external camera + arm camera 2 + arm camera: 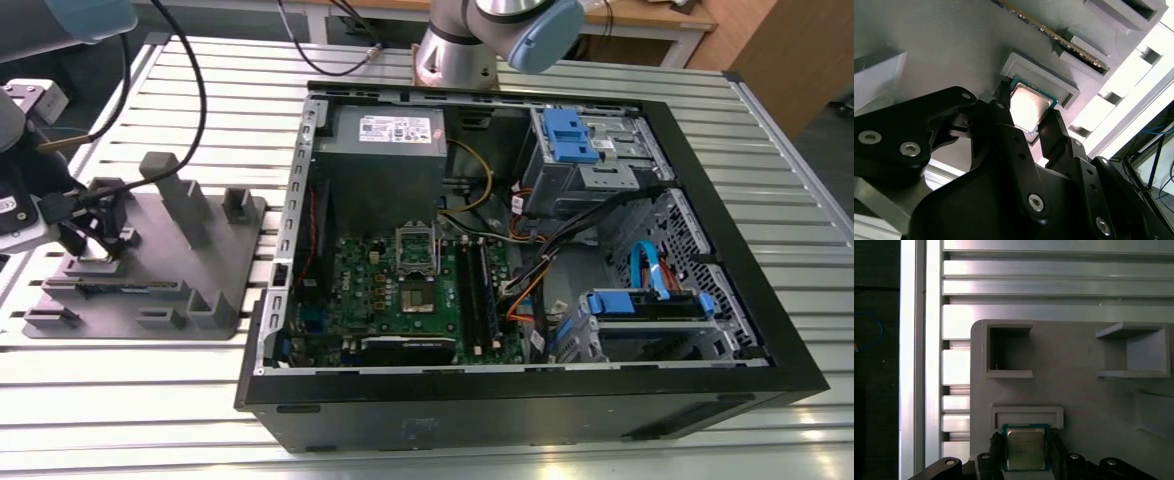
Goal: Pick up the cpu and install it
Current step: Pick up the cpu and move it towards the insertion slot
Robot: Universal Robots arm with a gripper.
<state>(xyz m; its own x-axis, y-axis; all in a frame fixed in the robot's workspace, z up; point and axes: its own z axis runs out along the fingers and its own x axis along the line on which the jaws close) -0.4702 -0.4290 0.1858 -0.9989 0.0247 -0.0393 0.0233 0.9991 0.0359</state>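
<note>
Gripper (1029, 111) low over the tray (944, 45). Its two black fingers (1004, 117) were spread, one to each side of the cpu (1030, 104). The cpu lay flat between them, silver top up, seated in a shallow square recess of the tray. Each finger stood just beside an opposite edge of the chip. Could not tell whether either pad touched it.

In the first wrist view the cpu (1025, 449) lay between the fingers (996, 450) in the same way, just beside a raised lip (1026, 416) of the tray (1079, 370). Beyond that lip were two open-sided pockets (1009, 352) moulded into the tray.

In the second wrist view a thin board (1054, 36) stood on edge in a tray slot, a little past the cpu's recess.

In the exterior view the gripper (80, 245) hung at the end of the tray (227, 285) farthest from the case (534, 405), among the tray's upright blocks (171, 195). Tray and open case sat side by side on the slatted table (134, 400). Inside the case, well apart from the tray, the motherboard (387, 290) carried the socket (416, 245).
</note>
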